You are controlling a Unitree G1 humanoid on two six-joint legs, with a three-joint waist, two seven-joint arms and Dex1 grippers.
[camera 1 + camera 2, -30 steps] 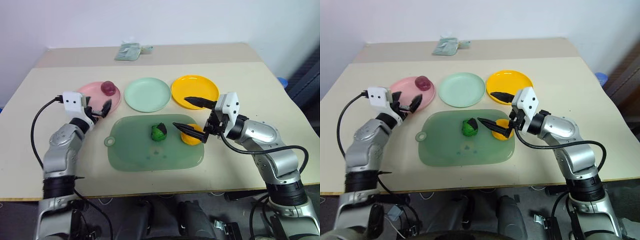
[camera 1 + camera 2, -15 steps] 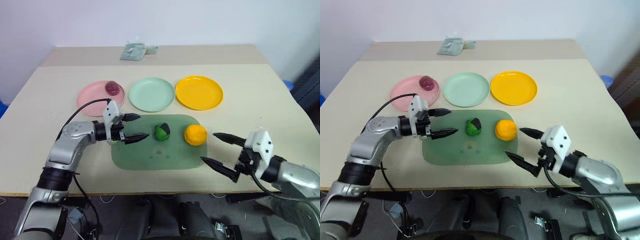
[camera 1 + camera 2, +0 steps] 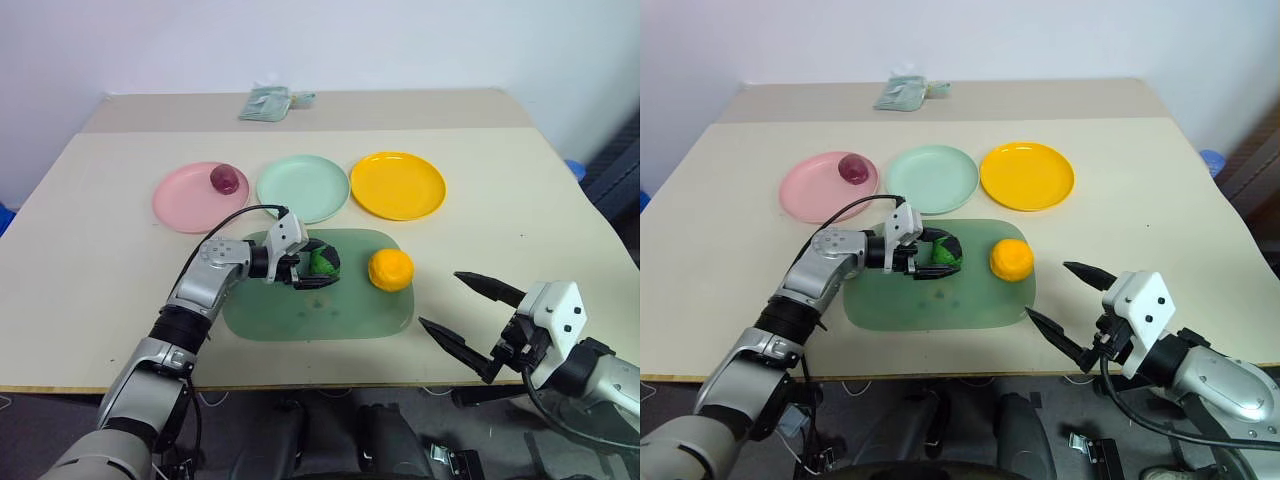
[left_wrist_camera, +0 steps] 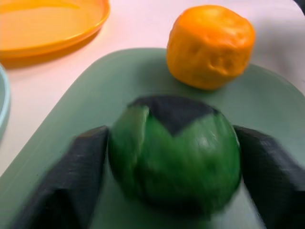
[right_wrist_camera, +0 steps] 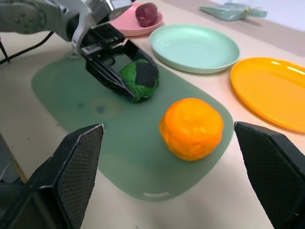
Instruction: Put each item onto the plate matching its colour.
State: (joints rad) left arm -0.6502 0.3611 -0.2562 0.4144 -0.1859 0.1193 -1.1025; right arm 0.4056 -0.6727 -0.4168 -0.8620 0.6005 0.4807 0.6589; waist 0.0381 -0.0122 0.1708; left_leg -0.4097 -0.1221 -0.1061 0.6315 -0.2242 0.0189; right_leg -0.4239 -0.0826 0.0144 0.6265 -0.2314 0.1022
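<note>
Though green (image 4: 176, 152) — dark patches.

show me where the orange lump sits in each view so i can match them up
Left eye view: orange lump right of centre, on the green mat.
Right eye view: orange lump just right of centre, on the mat.
Left wrist view: orange lump beyond the green lump.
Right wrist view: orange lump mid-frame.
Shared landmark: the green lump, beside it on the mat.
</note>
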